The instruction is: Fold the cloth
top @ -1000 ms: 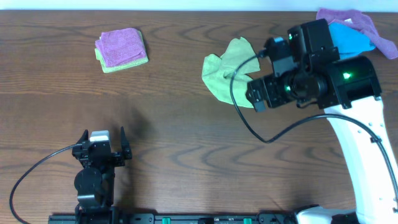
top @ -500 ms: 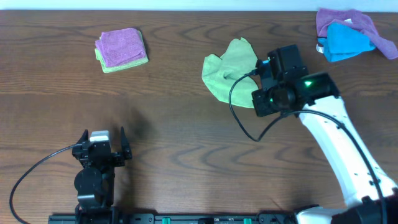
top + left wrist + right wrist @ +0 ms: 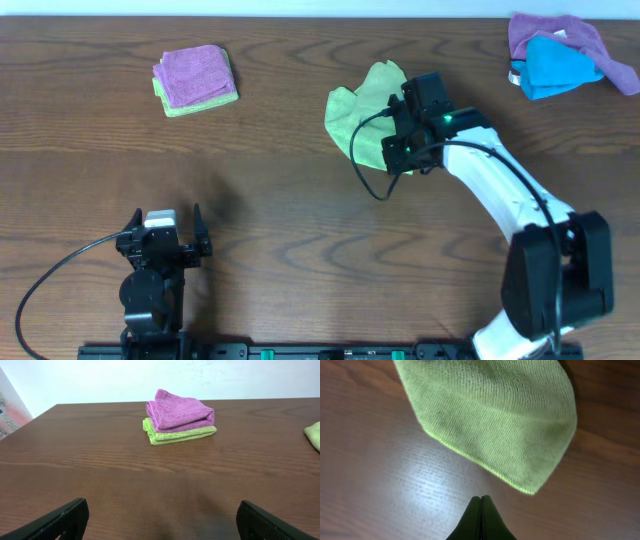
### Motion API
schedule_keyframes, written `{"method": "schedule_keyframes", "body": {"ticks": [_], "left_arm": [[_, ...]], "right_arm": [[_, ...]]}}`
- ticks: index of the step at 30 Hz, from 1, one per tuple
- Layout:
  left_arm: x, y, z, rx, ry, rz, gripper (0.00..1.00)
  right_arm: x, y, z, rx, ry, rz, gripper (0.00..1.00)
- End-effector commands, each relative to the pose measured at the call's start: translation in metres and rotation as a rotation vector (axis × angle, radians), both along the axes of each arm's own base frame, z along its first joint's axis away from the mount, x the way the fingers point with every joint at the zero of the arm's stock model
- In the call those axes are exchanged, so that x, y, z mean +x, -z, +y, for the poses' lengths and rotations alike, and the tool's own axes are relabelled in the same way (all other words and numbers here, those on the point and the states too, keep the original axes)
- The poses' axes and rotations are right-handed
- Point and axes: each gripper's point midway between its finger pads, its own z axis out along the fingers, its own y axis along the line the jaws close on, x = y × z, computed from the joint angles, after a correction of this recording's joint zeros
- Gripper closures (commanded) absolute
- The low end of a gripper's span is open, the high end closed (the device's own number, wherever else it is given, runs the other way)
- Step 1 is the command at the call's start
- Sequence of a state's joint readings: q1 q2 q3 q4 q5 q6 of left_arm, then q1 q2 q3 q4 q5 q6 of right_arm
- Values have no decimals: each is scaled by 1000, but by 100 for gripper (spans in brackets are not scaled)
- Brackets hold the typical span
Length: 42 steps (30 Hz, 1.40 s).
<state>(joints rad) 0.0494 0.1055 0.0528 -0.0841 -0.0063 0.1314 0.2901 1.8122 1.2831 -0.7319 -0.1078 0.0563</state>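
The cloth [image 3: 362,112] is a lime yellow-green terry square lying crumpled on the wooden table, right of centre. My right gripper [image 3: 400,160] hangs over its near right edge. In the right wrist view a rounded corner of the cloth [image 3: 495,420] fills the top, and my right gripper [image 3: 481,498] is shut just short of that corner, with nothing between the fingers. My left gripper [image 3: 165,228] rests at the near left of the table, far from the cloth, and stands wide open [image 3: 162,525] and empty. A sliver of the cloth [image 3: 314,435] shows at the right edge of the left wrist view.
A folded purple cloth on a folded pale green cloth [image 3: 195,78] sits at the far left, also ahead of the left gripper [image 3: 180,412]. A purple cloth [image 3: 555,30] and a bright blue cloth [image 3: 560,62] lie at the far right corner. A black cable [image 3: 372,170] loops off the right arm.
The right arm has swung left and lower, from right of the cloth to over its near right edge, and its jaws have shut. The left arm has not moved.
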Motion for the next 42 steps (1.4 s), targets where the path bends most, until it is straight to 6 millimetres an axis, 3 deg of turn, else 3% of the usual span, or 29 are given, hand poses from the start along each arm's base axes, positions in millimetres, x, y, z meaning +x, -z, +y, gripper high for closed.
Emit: {"method": "schedule_keyframes", "body": {"ticks": [1,11,16,20,25,29,32,37,42], "left_arm": [[-1,21,-1,-2,3,47,5],[-1,21,-1,-2,3,47,5],[-1,21,-1,-2,3,47,5],[-1,21,-1,-2,3,47,5],[-1,21,-1,-2,3,47,5],[-1,21,-1,-2,3,47,5],[-1,21,-1,-2,3,47,4],[-1,21,-1,-2,3,47,5],[-1,21,-1,-2,3,47,5]], "right_arm": [[15,6,1,16,26,-5,99],[35,30,-17,14,87,8,99],[32,53,-27,2,116,65,99],[28,57,-28,-3,115,83,99],[15,62,-31,-20,116,142,99],[-19,71,-42,-84,122,274,99],[-31,74,-51,-132,130,312,99],[-29,67,-48,-124,124,291,98],[-24,33,-38,-98,110,207,99]]}}
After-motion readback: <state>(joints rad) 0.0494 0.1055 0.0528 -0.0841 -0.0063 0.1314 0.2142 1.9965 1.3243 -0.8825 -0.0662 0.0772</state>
